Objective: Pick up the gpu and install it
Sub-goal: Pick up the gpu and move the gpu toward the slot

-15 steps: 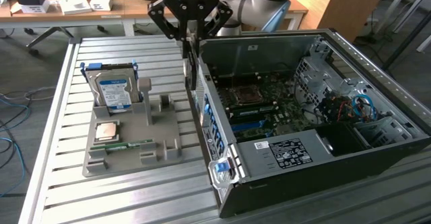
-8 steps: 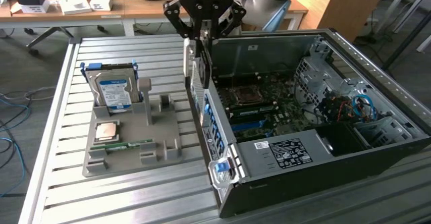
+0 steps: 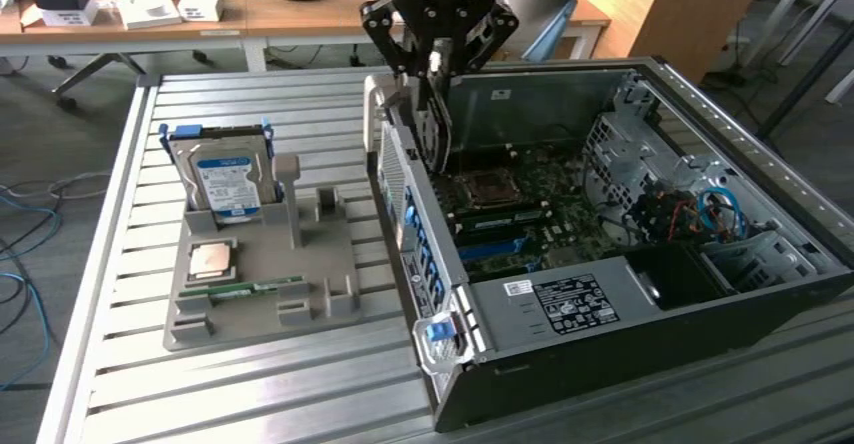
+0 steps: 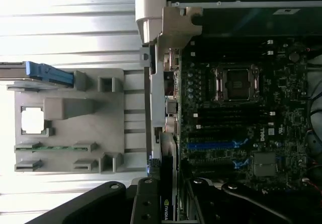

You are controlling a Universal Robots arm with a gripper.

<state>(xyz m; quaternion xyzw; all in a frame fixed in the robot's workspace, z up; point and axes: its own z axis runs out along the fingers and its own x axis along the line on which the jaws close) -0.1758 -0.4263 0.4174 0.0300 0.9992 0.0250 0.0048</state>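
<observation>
Exterior view | tool (image 3: 430, 79) partly closed, gripping gpu (image 3: 431, 129); held upright above open computer case (image 3: 561, 394)

Nvidia-marked gpu (image 4: 166, 210) edge-on in the grip of the tool (image 4: 169, 188), near the motherboard (image 4: 226, 133), grey parts tray (image 4: 65, 133) alongside.

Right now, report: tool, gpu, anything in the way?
Tool shut on gpu. Card hangs upright over the case, not seated. Case's rear wall close beneath the card.
</observation>
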